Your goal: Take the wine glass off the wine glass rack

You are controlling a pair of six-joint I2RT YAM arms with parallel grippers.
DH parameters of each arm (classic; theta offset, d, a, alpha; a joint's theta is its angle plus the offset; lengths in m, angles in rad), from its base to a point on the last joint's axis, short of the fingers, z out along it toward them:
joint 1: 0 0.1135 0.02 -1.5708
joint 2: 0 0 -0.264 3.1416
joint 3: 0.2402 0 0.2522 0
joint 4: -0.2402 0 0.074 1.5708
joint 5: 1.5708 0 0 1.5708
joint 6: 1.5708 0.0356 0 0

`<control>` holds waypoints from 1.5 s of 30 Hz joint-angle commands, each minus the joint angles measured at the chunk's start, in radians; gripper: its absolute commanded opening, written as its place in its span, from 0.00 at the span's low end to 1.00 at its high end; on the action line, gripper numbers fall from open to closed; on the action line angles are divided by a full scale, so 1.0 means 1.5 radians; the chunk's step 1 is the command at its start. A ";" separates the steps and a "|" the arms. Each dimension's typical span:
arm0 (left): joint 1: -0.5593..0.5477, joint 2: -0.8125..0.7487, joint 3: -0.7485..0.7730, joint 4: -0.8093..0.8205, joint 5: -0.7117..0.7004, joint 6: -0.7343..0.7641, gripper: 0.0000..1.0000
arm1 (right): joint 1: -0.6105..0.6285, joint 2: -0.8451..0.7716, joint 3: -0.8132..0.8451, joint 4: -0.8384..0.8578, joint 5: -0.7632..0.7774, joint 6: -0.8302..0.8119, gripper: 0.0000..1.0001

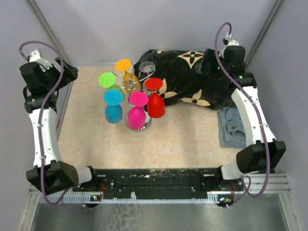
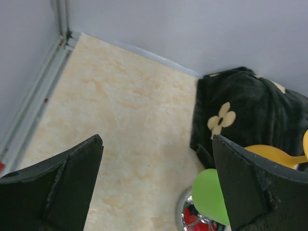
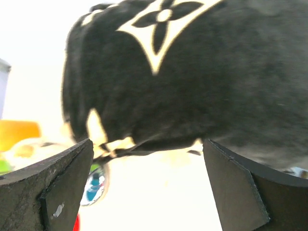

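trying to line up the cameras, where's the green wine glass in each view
Top external: green wine glass sits left of centre, on the left side of the rack.
Left wrist: the glass is at the bottom right, below the blanket's edge.
Right wrist: not clearly in it; only a blurred green sliver at the left edge.
Shared landmark: the black flower-print blanket.

top: overhead, far | wrists: low, close | all 3 share black blanket

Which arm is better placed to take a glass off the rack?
Probably left: the left gripper, open, faces bare table with the green glass and rack close ahead; the right gripper hangs over the black blanket.
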 commanded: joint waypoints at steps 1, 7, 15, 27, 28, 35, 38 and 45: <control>0.080 0.068 0.059 -0.115 0.257 -0.103 1.00 | -0.004 0.030 0.136 -0.110 -0.194 0.050 0.95; 0.117 0.101 0.033 -0.024 0.494 -0.237 0.96 | -0.003 0.073 0.177 -0.050 -0.392 0.158 0.87; 0.088 0.100 -0.003 0.008 0.648 -0.346 0.86 | 0.011 0.089 0.185 -0.033 -0.429 0.186 0.87; 0.040 0.086 -0.026 0.031 0.701 -0.402 0.71 | 0.023 0.093 0.179 -0.030 -0.424 0.182 0.87; 0.036 0.088 -0.022 0.031 0.703 -0.402 0.70 | 0.023 0.092 0.176 -0.029 -0.423 0.182 0.87; 0.017 0.100 -0.025 0.037 0.708 -0.408 0.60 | 0.023 0.090 0.174 -0.028 -0.419 0.182 0.87; 0.015 0.102 -0.023 0.039 0.709 -0.410 0.55 | 0.023 0.089 0.170 -0.026 -0.417 0.182 0.87; 0.013 0.109 -0.029 0.044 0.709 -0.412 0.41 | 0.023 0.088 0.161 -0.015 -0.416 0.186 0.87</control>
